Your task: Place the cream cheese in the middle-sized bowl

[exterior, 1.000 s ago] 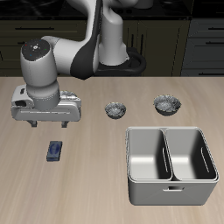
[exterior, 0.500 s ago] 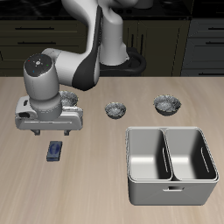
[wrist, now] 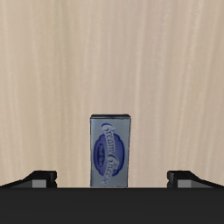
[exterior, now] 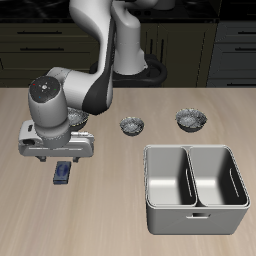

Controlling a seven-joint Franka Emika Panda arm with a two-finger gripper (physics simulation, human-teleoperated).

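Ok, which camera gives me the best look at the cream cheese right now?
The wrist view: the cream cheese lies flat on the table, label readable, between the open fingers. The exterior view shows only a small dark box just below the gripper.

Even, bright synthetic light, no glare on worktop (exterior: 110, 215). No visible shadow under arm or pincer (exterior: 58, 158). Steel tray (exterior: 195, 222) w/ mild sheen on rim. Background cabinets dark. Both views low-res, slightly soft; no edge distortion. Wrist view flat-lit.
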